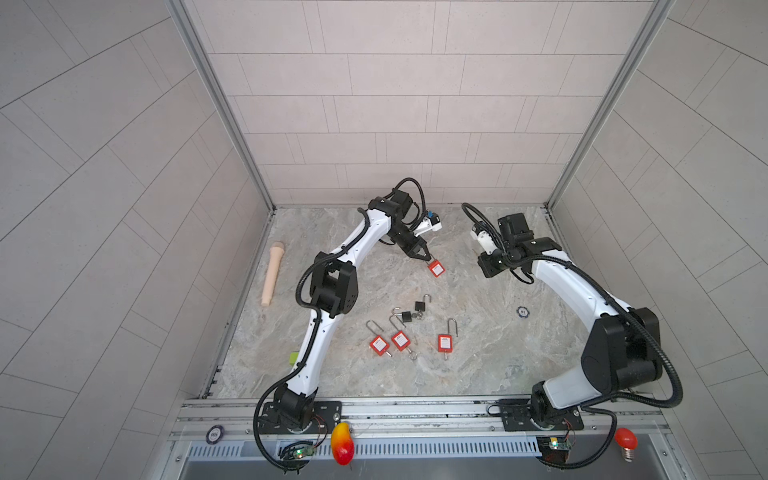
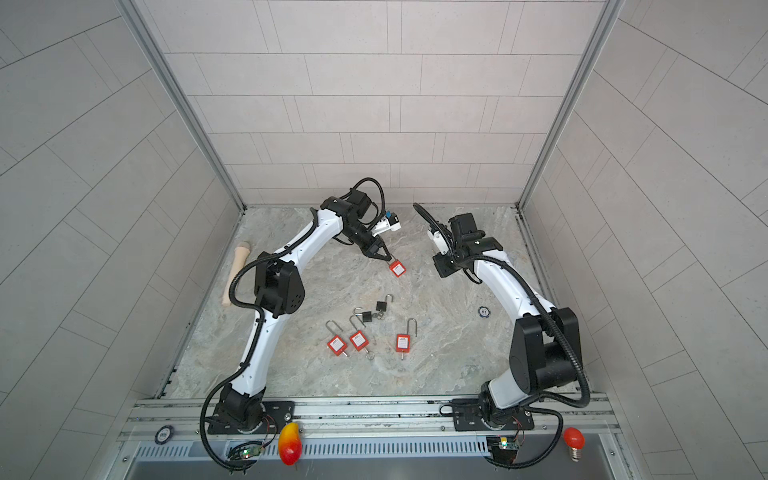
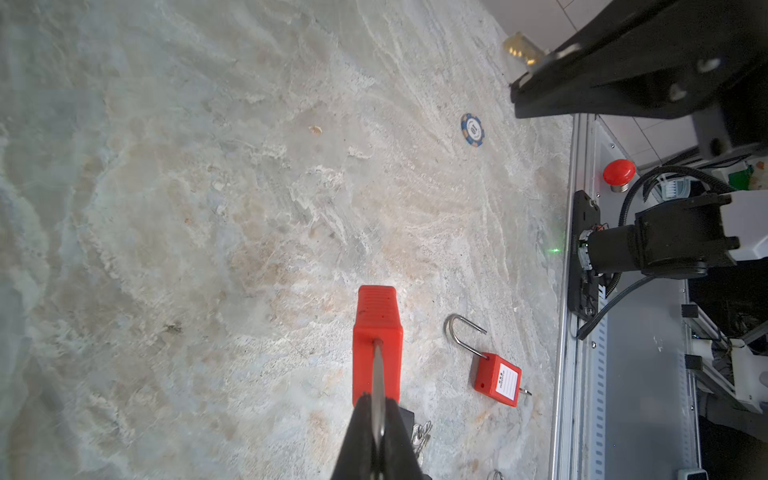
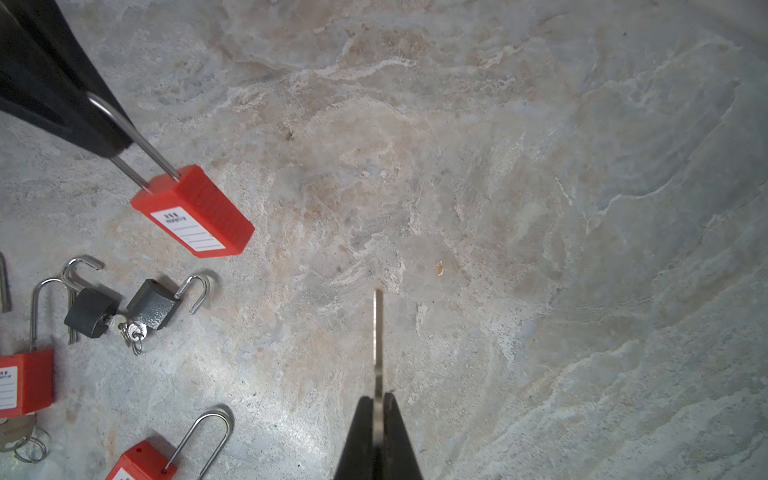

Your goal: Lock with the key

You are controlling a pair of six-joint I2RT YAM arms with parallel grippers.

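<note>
Marble tabletop (image 4: pixel 316 266) lies open between gripped red padlock (image 4: pixel 195 212) and key (image 4: pixel 377 332).

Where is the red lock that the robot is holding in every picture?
Both top views: held red padlock, mid-table, at left gripper tip.
Left wrist: straight ahead, clamped by the shackle.
Right wrist: hanging beside two grey padlocks.
Shared landmark: lone red padlock lying open.

Robot lab cell: tiled panel walls (image 1: pixel 374 104), alu base rail (image 1: pixel 415 409), marble-look tabletop (image 1: pixel 478 365).
</note>
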